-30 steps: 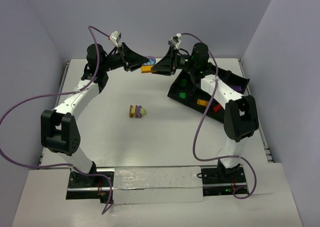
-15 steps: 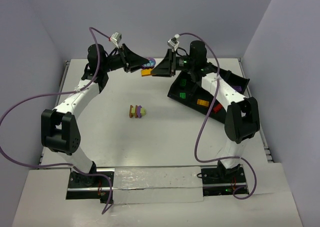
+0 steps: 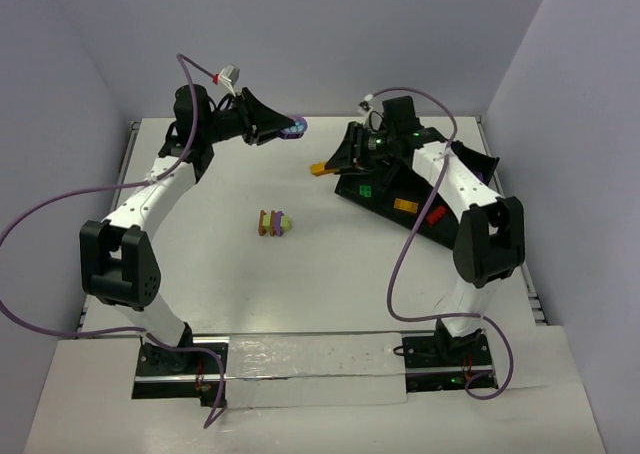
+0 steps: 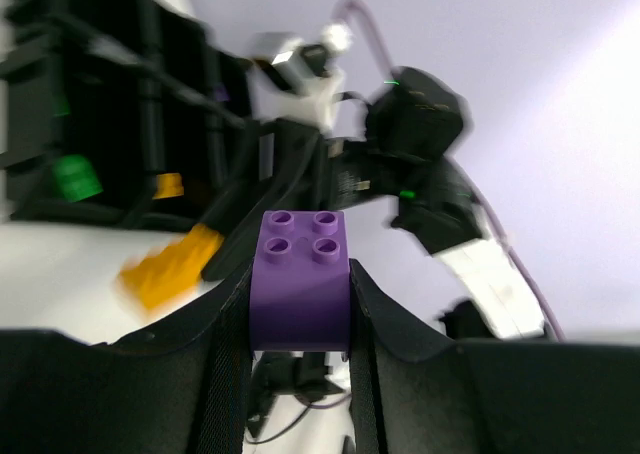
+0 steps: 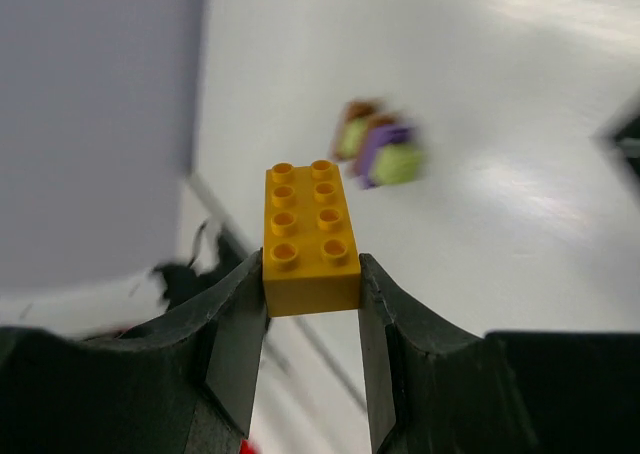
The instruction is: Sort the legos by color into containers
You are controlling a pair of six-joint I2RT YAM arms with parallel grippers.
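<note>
A: On the desk (image 3: 300, 284), how far along are we?

B: Partway, I'd say. The tray (image 3: 482, 164) holds green, orange, red and purple bricks (image 3: 404, 205). My right end effector (image 5: 312, 274) grips an orange brick (image 5: 310, 236) just beside the tray's corner. My left end effector (image 4: 299, 309) grips a purple brick (image 4: 300, 284), raised at the back. One mixed cluster (image 3: 274, 222) lies mid-desk, unsorted.

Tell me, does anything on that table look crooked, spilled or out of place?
The black tray sits skewed, at an angle to the table's edges, far right. One multi-coloured brick cluster lies alone mid-table, its bricks stuck together. Nothing looks spilled or broken.
</note>
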